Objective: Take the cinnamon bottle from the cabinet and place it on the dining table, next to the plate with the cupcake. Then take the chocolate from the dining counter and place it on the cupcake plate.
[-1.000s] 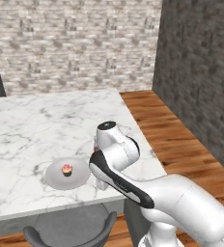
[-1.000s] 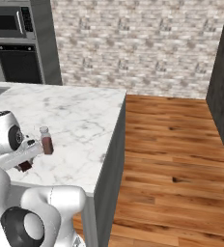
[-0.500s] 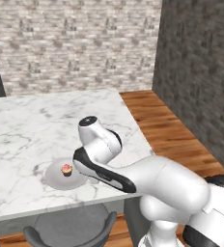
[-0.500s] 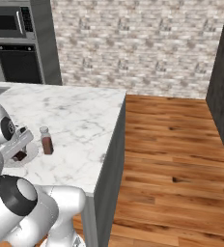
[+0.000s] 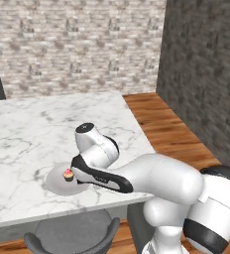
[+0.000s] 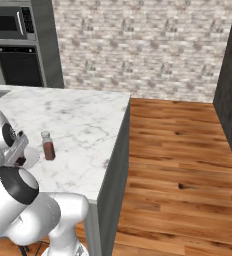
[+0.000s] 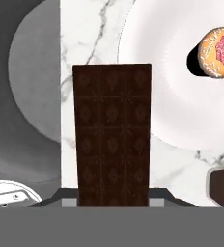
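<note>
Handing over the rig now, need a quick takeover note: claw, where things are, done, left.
Claw: shut on the chocolate bar, carried above the marble dining table, just beside the plate.
Cinnamon bottle: upright on the table next to the plate, so that step looks done.
Cupcake: on the plate, at about its middle.
Left: bring the chocolate over the plate, set it on a bare part clear of the cupcake, open the claw, pull back.
</note>
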Motion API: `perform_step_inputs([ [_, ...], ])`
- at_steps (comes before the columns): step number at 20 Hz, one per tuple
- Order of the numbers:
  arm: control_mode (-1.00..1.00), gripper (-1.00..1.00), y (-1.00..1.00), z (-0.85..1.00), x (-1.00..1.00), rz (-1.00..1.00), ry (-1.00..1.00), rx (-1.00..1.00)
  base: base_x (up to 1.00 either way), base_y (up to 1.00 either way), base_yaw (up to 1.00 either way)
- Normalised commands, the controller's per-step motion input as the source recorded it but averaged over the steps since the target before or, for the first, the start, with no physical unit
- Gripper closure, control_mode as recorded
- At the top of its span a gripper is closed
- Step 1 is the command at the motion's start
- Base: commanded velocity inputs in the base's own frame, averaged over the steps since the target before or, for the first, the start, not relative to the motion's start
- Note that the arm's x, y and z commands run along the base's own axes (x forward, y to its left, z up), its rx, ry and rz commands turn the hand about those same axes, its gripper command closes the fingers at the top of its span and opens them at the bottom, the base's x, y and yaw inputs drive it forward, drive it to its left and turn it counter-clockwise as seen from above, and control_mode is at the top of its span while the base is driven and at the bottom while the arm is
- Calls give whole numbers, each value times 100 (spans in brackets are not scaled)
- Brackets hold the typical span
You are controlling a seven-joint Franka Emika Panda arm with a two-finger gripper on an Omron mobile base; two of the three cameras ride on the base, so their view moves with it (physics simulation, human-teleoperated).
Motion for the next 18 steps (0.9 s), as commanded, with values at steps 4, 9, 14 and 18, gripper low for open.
perform_step_inputs([
  [4, -100, 100, 20, -19, 12, 26, 0, 0, 0, 0, 0],
  [9, -100, 100, 17, -20, 25, 15, 0, 0, 0, 0, 0],
  [14, -100, 100, 7, -18, 26, 7, 0, 0, 0, 0, 0],
  [18, -100, 100, 11, -3, 17, 4, 0, 0, 0, 0, 0],
])
